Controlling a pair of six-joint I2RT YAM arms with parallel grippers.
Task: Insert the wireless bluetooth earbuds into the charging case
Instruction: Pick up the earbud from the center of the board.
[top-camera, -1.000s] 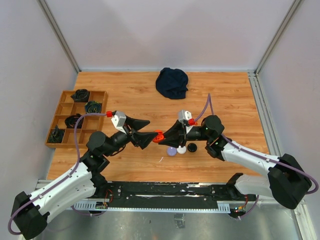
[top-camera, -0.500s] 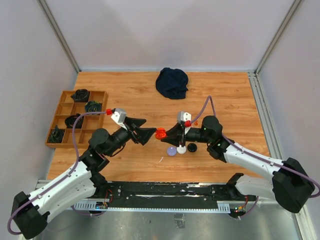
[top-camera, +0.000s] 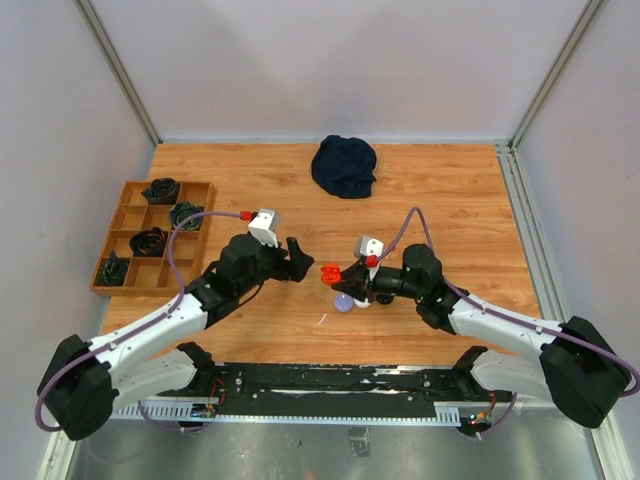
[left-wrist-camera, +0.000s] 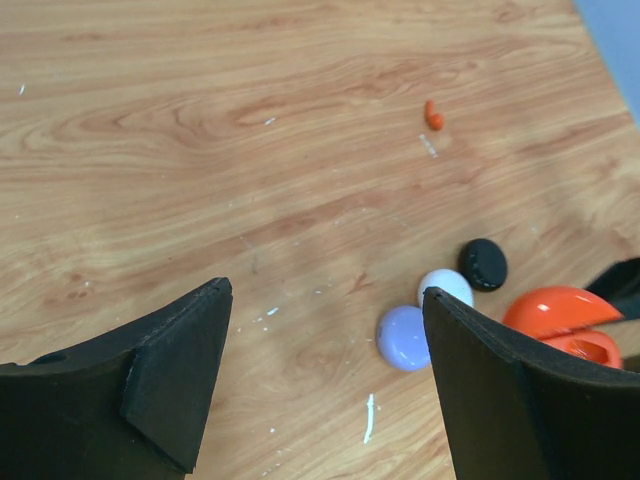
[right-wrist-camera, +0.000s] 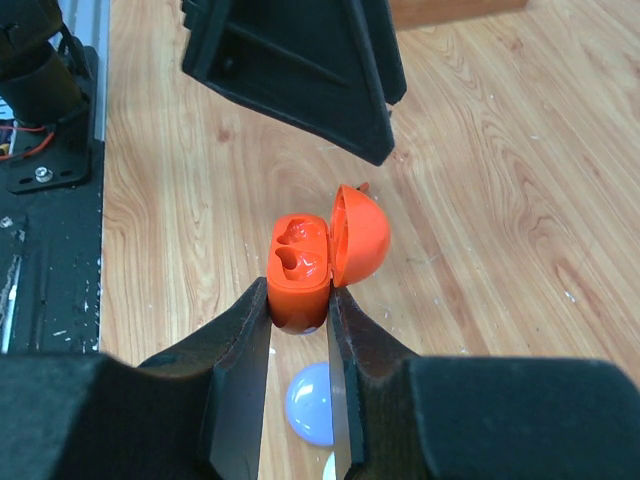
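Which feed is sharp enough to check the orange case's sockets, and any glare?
Right wrist view: open orange case sharp, sockets readable, mild sheen on lid; right claw soft in foreground. Left wrist view: case partly hidden, bright highlight on lid. Top view: even light, case too small.

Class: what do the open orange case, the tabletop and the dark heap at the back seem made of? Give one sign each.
Orange case: glossy moulded plastic, judging by highlights on its lid.
Tabletop: wood or wood-look laminate, with visible grain.
Dark heap: probably soft matte fabric, since it lies crumpled.
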